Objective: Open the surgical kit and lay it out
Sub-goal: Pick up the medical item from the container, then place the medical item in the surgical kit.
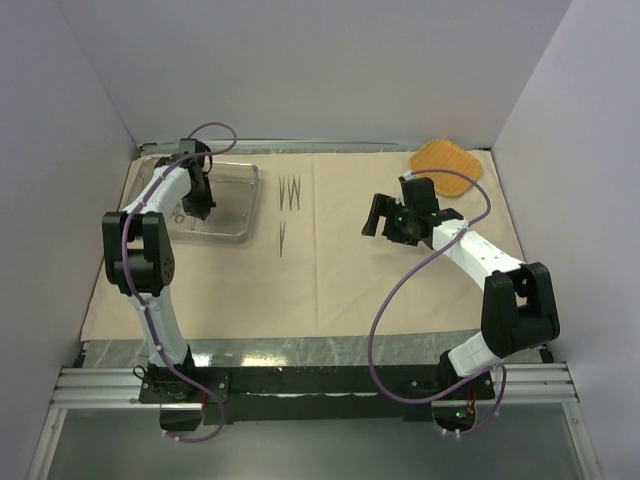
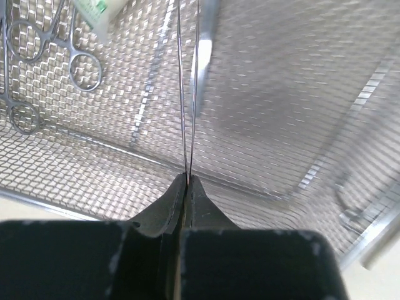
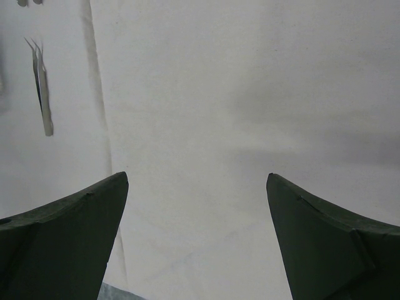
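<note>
Your left gripper [image 2: 186, 178] is clamped on thin tweezers [image 2: 187, 94], which run straight out from its tips over the mesh tray [image 2: 281, 94]; the laid-out row [image 1: 290, 192] on the cloth [image 1: 250, 290] lies to its right. Your right gripper [image 3: 197, 206] hangs spread wide, farther off

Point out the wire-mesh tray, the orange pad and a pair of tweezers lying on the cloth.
wire-mesh tray [image 1: 236, 196], top external view, bare mesh floor.
orange pad [image 1: 450, 160], top external view, woven middle.
tweezers [image 3: 45, 115], right wrist view, near the joined end.
</note>
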Robot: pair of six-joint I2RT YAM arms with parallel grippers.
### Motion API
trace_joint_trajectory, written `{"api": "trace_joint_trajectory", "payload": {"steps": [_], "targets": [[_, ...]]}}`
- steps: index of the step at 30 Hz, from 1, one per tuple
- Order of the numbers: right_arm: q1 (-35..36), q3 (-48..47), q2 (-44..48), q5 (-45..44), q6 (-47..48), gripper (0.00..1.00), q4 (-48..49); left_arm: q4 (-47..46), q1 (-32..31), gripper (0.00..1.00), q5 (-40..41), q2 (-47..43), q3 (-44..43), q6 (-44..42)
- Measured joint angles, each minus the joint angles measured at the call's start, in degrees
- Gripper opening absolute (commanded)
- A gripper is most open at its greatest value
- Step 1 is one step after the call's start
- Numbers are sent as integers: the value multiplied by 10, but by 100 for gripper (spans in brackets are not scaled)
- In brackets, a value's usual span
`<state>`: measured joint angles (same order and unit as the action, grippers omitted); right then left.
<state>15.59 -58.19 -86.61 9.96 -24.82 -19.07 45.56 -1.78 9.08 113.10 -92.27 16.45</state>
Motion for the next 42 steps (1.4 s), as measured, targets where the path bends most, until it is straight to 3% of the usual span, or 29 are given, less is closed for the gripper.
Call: {"api": "trace_joint_trajectory", "payload": {"steps": [7, 16, 23, 33, 42], "targets": [[0, 0, 0, 0, 0, 100, 3, 2, -48, 2, -2, -35, -7, 17], [0, 9, 15, -3, -4, 100, 8, 2, -222, 2, 12, -41, -15, 89], [0, 31, 33, -5, -9, 100, 10, 0, -306, 1, 21, -23, -15, 147], [0, 47, 60, -10, -8, 100, 5, -6, -328, 1, 28, 66, -15, 165], [0, 50, 62, -14, -8, 100, 4, -7, -328, 2, 43, 79, -15, 173]]}}
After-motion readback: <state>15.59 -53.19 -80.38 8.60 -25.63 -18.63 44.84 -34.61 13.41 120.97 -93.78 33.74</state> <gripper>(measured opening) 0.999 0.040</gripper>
